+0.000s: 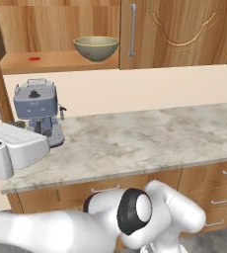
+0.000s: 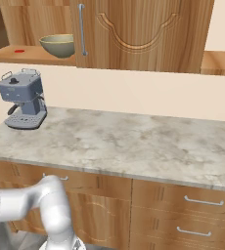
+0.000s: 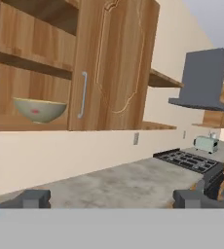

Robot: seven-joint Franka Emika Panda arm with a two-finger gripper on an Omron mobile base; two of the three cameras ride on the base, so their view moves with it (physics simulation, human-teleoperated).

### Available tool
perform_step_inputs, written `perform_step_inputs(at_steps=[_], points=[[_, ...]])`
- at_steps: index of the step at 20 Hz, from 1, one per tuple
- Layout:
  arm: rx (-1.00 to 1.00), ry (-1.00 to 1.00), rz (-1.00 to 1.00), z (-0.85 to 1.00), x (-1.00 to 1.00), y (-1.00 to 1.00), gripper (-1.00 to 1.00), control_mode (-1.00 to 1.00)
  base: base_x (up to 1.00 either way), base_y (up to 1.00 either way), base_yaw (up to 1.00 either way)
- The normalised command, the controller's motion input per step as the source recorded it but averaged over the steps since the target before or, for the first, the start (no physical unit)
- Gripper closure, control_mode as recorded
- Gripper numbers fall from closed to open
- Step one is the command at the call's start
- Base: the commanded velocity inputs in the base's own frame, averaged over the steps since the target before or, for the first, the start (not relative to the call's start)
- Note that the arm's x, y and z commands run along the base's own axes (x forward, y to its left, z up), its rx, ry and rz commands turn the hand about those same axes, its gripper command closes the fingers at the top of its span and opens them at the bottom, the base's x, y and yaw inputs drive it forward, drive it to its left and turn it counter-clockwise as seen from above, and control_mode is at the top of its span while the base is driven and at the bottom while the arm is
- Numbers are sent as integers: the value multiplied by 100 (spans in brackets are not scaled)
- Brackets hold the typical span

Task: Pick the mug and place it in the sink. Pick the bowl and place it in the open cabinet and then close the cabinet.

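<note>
hand view: bowl (image 3: 39, 110) on cabinet (image 3: 115, 63) shelf, seemingly marked with a small reddish spot

One bowl (image 1: 96, 48) (one coffee machine (image 1: 36, 109))

bowl (image 1: 96, 48): on the cabinet (image 1: 179, 32) shelf, in the open left half, just left of the shut right door
coffee machine (image 1: 36, 109): on the counter (image 1: 145, 138), at its left end, against the back wall, below the bowl
stove (image 3: 187, 160): at the counter's far right end

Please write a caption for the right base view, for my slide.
Bowl on the open cabinet's shelf, coffee machine on the marble counter below.
</note>
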Motion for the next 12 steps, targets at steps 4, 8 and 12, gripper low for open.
perform_step_inputs(at_steps=[4, 8, 12], points=[[2, -3, 1, 0, -70, 50, -100, -100, 0, 0, 0], [-2, 4, -3, -8, 77, 12, -100, -100, 0, 0, 0], [-3, 12, -9, -1, 100, 9, -100, -100, 0, 0, 0]])
